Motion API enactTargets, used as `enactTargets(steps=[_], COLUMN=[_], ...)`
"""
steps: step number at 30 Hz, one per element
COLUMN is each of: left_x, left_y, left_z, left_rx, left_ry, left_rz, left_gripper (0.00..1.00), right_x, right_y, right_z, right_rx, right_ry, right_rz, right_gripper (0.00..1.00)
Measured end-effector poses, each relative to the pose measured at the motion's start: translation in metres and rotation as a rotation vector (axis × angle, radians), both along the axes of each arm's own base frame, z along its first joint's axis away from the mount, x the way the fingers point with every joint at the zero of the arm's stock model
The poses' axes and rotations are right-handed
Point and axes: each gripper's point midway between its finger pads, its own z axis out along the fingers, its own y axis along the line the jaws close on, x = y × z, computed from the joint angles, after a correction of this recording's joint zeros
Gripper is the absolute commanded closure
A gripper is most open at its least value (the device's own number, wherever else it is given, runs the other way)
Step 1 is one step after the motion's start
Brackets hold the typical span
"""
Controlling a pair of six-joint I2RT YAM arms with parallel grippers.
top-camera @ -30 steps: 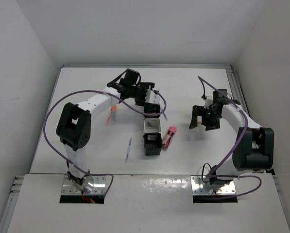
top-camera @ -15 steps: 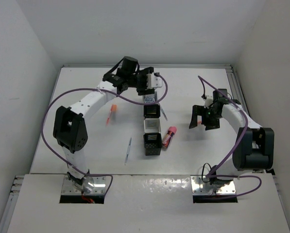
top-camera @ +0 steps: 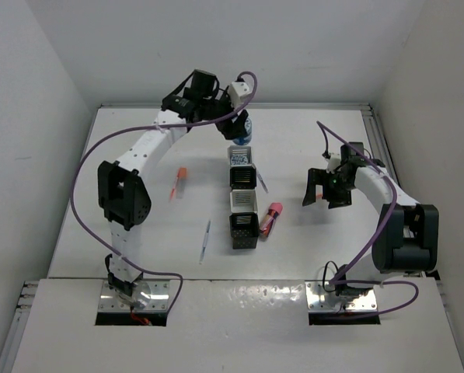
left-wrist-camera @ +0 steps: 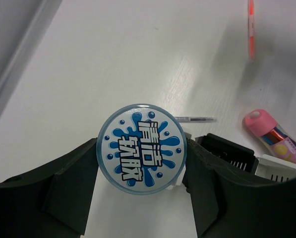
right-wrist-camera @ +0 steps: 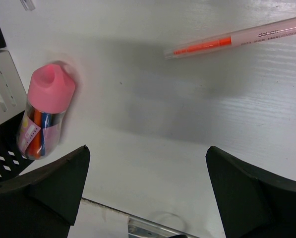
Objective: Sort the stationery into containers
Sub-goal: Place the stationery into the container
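My left gripper [top-camera: 243,132] is shut on a round blue-and-white roll [left-wrist-camera: 142,148], held above the far end of the row of containers [top-camera: 243,198]. The far cup [top-camera: 242,155] holds something blue and white, which looks like a second roll. A stubby clear tube with a pink cap [top-camera: 272,219] lies right of the row and shows in the right wrist view [right-wrist-camera: 43,111]. A white stick with an orange cap [top-camera: 179,181] lies left of the row. One thin grey pen [top-camera: 205,239] lies near left, another [top-camera: 261,185] against the row. My right gripper [top-camera: 327,190] is open and empty, right of the tube.
White walls enclose the table on the left, back and right. A raised metal rail [top-camera: 375,132] runs along the right edge. In the left wrist view a black mesh cup [left-wrist-camera: 227,151] and a white cup [left-wrist-camera: 281,168] lie just right of the held roll.
My left gripper has lifted away from the far cup of the row and moved toward the back wall with the roll in it. The right arm has not moved.
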Motion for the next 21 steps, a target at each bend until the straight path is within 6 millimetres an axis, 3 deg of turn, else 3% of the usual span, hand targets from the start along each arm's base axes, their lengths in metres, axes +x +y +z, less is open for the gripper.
enactTargets(steps=[7, 21], left_x=[-0.002, -0.009], left_y=[0.004, 0.007], left_z=[-0.047, -0.076], left_rx=[0.031, 0.055], left_ry=[0.160, 0.231], left_rz=[0.058, 0.074], left_gripper=[0.81, 0.81], right_x=[0.000, -0.001], right_y=[0.000, 0.001], right_z=[0.000, -0.004], right_rx=[0.000, 0.008], right_ry=[0.000, 0.017], right_rz=[0.000, 0.002], right_gripper=[0.02, 0.02])
